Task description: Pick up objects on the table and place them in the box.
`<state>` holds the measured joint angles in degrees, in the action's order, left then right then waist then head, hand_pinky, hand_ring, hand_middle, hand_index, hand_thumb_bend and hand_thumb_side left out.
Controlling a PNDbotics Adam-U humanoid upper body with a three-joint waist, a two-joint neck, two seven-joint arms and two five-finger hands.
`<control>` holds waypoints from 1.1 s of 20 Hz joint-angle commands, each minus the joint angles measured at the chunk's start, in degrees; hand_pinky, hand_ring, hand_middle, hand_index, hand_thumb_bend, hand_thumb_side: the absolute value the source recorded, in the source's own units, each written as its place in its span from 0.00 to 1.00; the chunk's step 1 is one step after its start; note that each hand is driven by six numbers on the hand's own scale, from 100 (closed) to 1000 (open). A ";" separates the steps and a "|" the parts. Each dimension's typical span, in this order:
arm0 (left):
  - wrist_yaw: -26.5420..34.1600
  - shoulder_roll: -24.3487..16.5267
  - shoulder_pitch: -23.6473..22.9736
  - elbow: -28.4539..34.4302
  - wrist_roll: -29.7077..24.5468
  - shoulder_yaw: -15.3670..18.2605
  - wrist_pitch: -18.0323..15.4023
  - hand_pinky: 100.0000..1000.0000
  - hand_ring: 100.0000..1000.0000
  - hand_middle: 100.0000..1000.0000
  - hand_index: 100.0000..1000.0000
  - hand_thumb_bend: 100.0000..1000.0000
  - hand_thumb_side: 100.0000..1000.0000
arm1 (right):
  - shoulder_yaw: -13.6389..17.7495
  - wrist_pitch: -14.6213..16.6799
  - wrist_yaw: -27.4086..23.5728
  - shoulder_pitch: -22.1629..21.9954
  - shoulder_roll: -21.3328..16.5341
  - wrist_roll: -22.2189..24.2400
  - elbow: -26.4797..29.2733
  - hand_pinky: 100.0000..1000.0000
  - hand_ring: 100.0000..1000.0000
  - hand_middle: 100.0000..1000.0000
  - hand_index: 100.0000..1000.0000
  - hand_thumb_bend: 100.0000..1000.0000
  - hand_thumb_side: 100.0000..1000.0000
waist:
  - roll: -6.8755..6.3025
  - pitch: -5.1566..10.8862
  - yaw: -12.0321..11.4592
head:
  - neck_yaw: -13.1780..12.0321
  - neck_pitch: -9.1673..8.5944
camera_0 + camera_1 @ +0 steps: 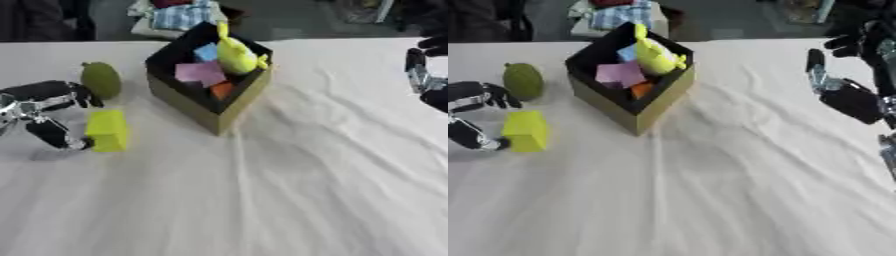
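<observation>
the table (289, 190) is covered with a white, creased cloth. the box (206, 107) stands on it, turned corner-on to the camera, tan outside and dark inside; all positions below are given from this box.

right hand (850, 97): well to the right of the box, near the far right edge, raised, with one finger pointing up. it holds nothing; the fingers look relaxed and apart.

left hand (44, 112): well to the left of the box, low over the cloth. its upper fingers reach toward the green fruit, its lower finger lies against the left side of the yellow block; the fingers stand spread, not closed round either item.

yellow-green plush toy (238, 54): inside the box, leaning on its far right wall and rising above the rim.

yellow block (108, 131): on the cloth, left of the box and slightly nearer the camera.

green fruit (101, 79): on the cloth, just left of the box, beyond the block.

inside the box also: purple piece (201, 73), blue piece (206, 51), orange piece (222, 90).
</observation>
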<state>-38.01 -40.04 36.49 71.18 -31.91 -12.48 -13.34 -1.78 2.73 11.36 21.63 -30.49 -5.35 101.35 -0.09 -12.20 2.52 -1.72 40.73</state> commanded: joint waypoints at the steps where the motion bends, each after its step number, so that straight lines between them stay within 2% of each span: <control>1: 1.37 -0.28 1.35 -0.51 1.55 0.26 -0.95 0.77 0.76 0.73 0.83 0.42 0.15 | 0.74 0.06 -0.46 0.43 -0.75 -0.22 0.27 0.68 0.68 0.65 0.91 0.07 0.24 | -0.69 1.94 0.19 | -0.12 -0.01; 2: 1.86 -0.05 1.40 -0.75 1.62 0.18 -1.10 0.76 0.76 0.73 0.83 0.41 0.15 | 0.73 0.06 -0.48 0.39 -0.70 -0.24 0.21 0.68 0.68 0.65 0.91 0.07 0.24 | -0.70 1.94 0.22 | -0.12 -0.01; 4: 2.92 0.34 1.43 -1.14 1.96 0.08 -1.22 0.73 0.71 0.62 0.76 0.34 0.11 | 0.66 0.09 -0.51 0.32 -0.58 -0.22 0.11 0.68 0.68 0.65 0.91 0.07 0.24 | -0.73 1.94 0.30 | -0.09 -0.01; 8: 6.20 0.76 1.13 -0.95 4.09 0.50 -0.83 0.66 0.58 0.38 0.56 0.14 0.05 | 0.67 0.11 -0.56 0.14 -0.39 -0.31 -0.13 0.68 0.68 0.65 0.91 0.06 0.24 | -0.80 1.91 0.33 | -0.03 0.02; 10: 9.76 0.80 0.88 -0.18 5.32 1.14 -0.23 0.63 0.54 0.32 0.50 0.11 0.05 | 0.66 0.12 -0.62 0.07 -0.32 -0.36 -0.24 0.68 0.68 0.65 0.91 0.06 0.25 | -0.82 1.89 0.34 | 0.04 0.02; 16: 20.66 1.08 1.56 5.62 10.64 5.33 3.83 0.58 0.52 0.29 0.49 0.12 0.10 | 0.78 0.19 -0.84 -0.12 0.09 -0.61 -0.53 0.68 0.68 0.64 0.91 0.05 0.24 | -0.94 1.88 0.37 | 0.42 0.01; 19: 26.03 2.56 3.72 7.24 15.00 7.00 6.70 0.56 0.52 0.29 0.49 0.12 0.11 | 0.76 0.20 -0.98 -0.11 0.29 -0.69 -0.58 0.68 0.68 0.64 0.91 0.05 0.24 | -1.00 1.91 0.50 | 0.40 0.09; 22: 29.24 5.14 7.28 5.71 19.38 6.78 9.03 0.55 0.52 0.31 0.51 0.15 0.13 | 0.43 0.25 -1.18 0.08 0.61 -0.48 -0.65 0.68 0.68 0.64 0.91 0.05 0.24 | -0.99 1.94 0.96 | 0.09 -0.01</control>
<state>-10.41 -34.73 42.44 76.47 -14.34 -6.45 -5.12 -1.81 2.87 10.55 21.14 -28.98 -5.76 100.30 -0.27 -12.20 3.52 -1.48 40.78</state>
